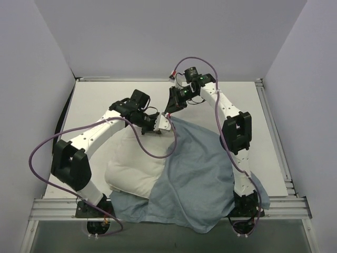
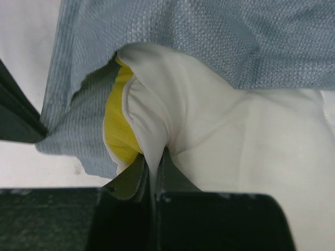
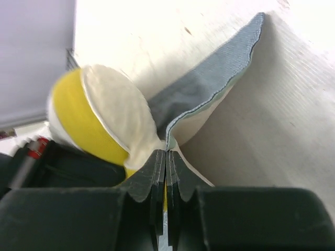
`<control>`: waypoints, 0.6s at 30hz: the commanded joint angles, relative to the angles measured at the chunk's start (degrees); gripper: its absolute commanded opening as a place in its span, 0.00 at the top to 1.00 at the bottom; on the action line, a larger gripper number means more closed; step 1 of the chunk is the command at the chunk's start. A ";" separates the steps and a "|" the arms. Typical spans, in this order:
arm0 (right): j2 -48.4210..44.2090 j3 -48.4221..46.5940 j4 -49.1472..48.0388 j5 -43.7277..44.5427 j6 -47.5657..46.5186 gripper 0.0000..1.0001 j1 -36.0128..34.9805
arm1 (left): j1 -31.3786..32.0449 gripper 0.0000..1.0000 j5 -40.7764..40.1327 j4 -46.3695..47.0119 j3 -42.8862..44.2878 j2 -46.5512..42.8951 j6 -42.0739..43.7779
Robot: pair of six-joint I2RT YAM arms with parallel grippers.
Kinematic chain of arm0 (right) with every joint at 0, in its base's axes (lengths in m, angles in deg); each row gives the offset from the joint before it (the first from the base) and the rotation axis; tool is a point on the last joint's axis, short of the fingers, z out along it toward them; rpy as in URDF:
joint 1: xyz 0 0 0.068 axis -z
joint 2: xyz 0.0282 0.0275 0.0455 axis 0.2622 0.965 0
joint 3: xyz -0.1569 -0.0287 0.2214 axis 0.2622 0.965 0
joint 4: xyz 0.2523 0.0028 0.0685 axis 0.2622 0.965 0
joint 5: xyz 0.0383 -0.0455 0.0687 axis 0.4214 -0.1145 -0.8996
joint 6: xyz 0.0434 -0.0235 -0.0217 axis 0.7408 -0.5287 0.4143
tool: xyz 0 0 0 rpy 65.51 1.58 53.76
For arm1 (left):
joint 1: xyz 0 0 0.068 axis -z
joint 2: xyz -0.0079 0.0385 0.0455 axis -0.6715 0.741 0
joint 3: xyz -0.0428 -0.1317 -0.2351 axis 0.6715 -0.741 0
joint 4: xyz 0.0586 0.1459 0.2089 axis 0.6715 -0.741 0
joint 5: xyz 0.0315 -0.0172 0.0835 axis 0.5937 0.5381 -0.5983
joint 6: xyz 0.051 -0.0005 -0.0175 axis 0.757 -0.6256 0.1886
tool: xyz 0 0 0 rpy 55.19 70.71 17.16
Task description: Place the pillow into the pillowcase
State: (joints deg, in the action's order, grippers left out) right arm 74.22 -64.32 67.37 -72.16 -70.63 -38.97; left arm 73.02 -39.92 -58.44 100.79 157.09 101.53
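Grey walls box in a white table [image 1: 105,100]. The pillow [image 1: 131,166] lies left to right, its right part inside the pillowcase [image 1: 200,174] at centre. At the far corner, the left gripper [image 1: 159,125] pinches the pillow and the right gripper [image 1: 169,113] pinches the pillowcase hem.

Left arm [image 1: 89,138] stretching from near-left base toward far centre, elbow bending. Left gripper [image 1: 158,125] pointing right, jaws pressing together. Right arm [image 1: 224,108] arching far, folding back left. Right gripper [image 1: 169,112] pointing down, jaws clamping tight, just beside left gripper.
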 commanded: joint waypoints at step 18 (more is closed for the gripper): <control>-1.74 -11.26 -31.80 0.73 24.60 0.86 -8.31 | -8.20 1.00 -3.59 33.35 -21.90 -15.07 -37.89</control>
State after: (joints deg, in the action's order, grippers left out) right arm 74.02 -74.53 46.65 -71.50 -45.02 -46.47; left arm 72.14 -44.33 -29.02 83.04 142.65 79.85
